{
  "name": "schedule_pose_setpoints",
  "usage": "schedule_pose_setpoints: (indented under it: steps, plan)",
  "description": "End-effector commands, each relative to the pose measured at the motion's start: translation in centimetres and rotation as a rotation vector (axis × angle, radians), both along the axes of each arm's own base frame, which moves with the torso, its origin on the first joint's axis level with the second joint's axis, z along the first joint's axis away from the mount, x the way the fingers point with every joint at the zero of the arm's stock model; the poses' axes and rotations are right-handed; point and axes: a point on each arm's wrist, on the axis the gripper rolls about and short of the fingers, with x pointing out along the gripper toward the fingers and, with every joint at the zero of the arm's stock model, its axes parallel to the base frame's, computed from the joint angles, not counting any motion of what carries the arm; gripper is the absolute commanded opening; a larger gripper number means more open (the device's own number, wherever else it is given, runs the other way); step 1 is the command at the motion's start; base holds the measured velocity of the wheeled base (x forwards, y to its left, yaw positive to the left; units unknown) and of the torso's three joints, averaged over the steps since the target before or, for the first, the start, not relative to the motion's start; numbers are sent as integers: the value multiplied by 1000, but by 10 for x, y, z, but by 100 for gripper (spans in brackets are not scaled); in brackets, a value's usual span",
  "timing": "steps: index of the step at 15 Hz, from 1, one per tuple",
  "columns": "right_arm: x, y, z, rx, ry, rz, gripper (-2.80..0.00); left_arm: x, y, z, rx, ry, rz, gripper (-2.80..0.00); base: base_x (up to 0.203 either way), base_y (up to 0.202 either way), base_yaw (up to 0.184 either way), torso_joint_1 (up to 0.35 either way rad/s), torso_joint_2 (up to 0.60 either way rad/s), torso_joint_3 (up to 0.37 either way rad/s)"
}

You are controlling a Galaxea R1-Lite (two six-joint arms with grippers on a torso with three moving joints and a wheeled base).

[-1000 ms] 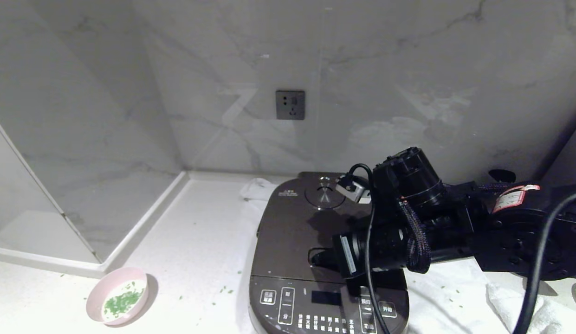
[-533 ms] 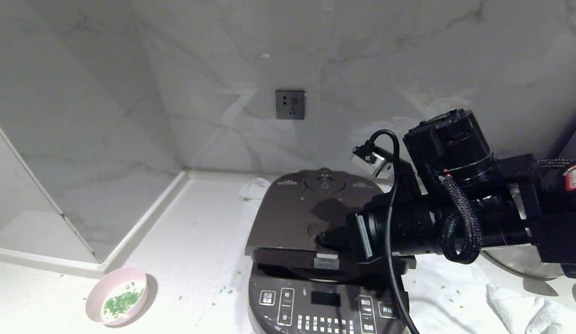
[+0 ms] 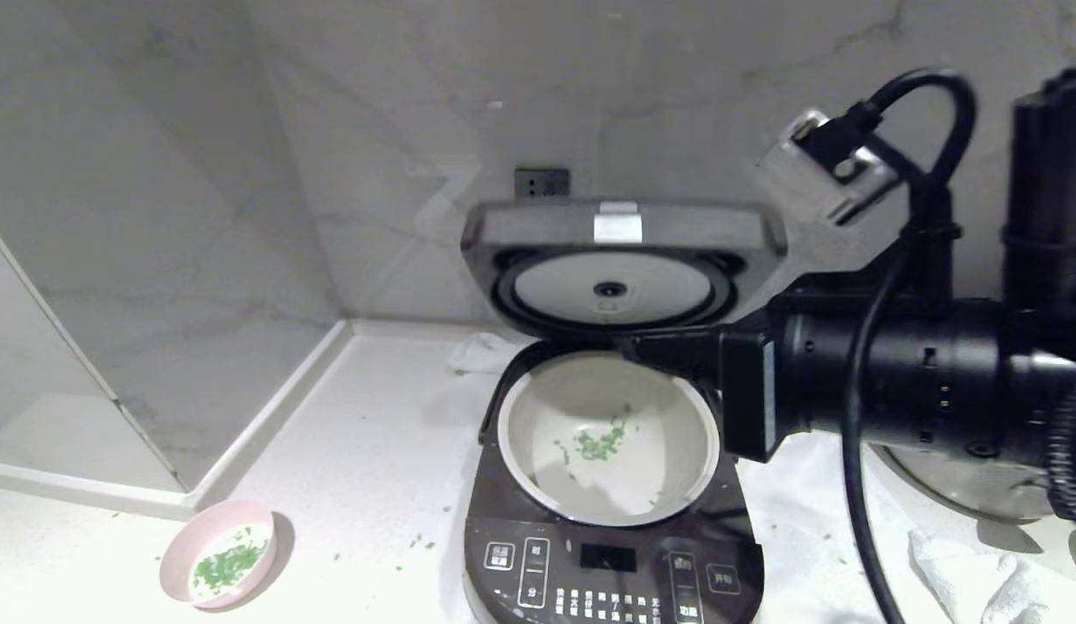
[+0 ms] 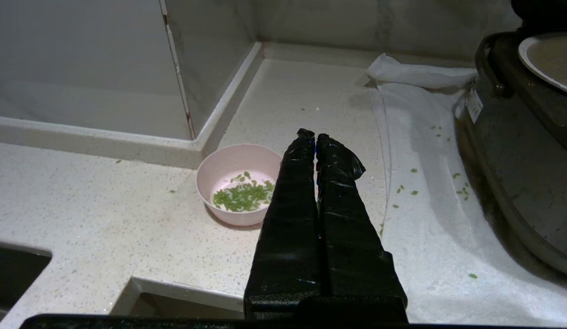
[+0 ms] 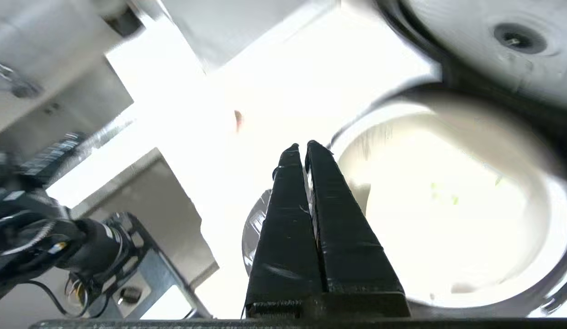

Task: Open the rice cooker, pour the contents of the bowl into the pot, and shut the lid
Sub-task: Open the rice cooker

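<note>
The dark rice cooker (image 3: 607,555) stands with its lid (image 3: 616,225) swung up, the white inner plate facing me. Its white pot (image 3: 538,433) is exposed and holds a few green bits (image 3: 600,440). My right gripper (image 3: 629,347) is shut and empty, hovering level over the pot's back rim just below the lid; the right wrist view shows the same gripper (image 5: 306,146) beside the pot (image 5: 447,219). The pink bowl (image 3: 178,555) with the green contents (image 3: 227,563) sits on the counter at the front left. In the left wrist view my left gripper (image 4: 315,135) is shut, just right of the bowl (image 4: 219,164).
A shiny steel pan (image 3: 945,485) and a crumpled white cloth (image 3: 971,572) lie right of the cooker, partly behind my right arm. A white towel (image 4: 429,183) lies under the cooker, strewn with green bits. A wall socket (image 3: 542,182) is behind the lid.
The lid has swung from shut to fully upright, uncovering the pot. My right arm rose off the lid. The bowl has not moved.
</note>
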Motion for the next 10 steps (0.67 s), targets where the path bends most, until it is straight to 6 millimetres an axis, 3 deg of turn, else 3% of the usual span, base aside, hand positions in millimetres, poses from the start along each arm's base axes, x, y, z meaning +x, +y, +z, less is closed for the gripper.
schedule_pose_setpoints:
  steps: [1, 4, 6, 10]
  plan:
    - [-25, -25, 29, 75, -117, 11, -280, 1, 0, -4, 0, 12, 0, -280, 0, 0, 0, 0, 0, 0]
    - [-38, -45, 39, 36, -237, -87, -280, 1, 0, -4, 0, 12, 0, -280, 0, 0, 0, 0, 0, 0]
    - [-44, -59, 26, -97, -313, -219, -280, 1, 0, -4, 0, 12, 0, -280, 0, 0, 0, 0, 0, 0]
    - [-57, -112, 20, -174, -399, -487, -280, 1, 0, -4, 0, 12, 0, -280, 0, 0, 0, 0, 0, 0]
